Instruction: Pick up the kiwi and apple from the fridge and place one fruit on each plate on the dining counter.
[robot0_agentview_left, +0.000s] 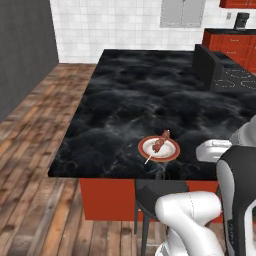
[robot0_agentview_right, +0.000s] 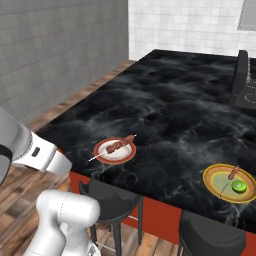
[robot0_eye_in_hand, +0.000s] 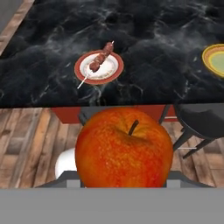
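A shiny red-orange apple (robot0_eye_in_hand: 123, 148) looms close in the hand view, with my gripper (robot0_eye_in_hand: 123, 183) shut on it; the fingertips are hidden behind the fruit. It hangs short of the dining counter (robot0_agentview_left: 125, 90), above the floor and stools. The white plate with a red-orange rim (robot0_eye_in_hand: 99, 67) (robot0_agentview_left: 158, 148) (robot0_agentview_right: 115, 150) lies near the counter's front edge and carries a meat skewer. The yellow-rimmed plate (robot0_agentview_right: 215, 182) (robot0_eye_in_hand: 214, 59) sits further right and holds the green kiwi (robot0_agentview_right: 239, 186) beside a small skewer. The fridge is out of view.
Dark stools (robot0_agentview_right: 112, 200) (robot0_agentview_right: 215, 235) (robot0_eye_in_hand: 203, 120) stand under the counter's front edge on the wood floor. A black stovetop (robot0_agentview_left: 235, 77) with a raised dark back lies at the counter's far right. A grey wall (robot0_agentview_left: 25, 50) runs along the left.
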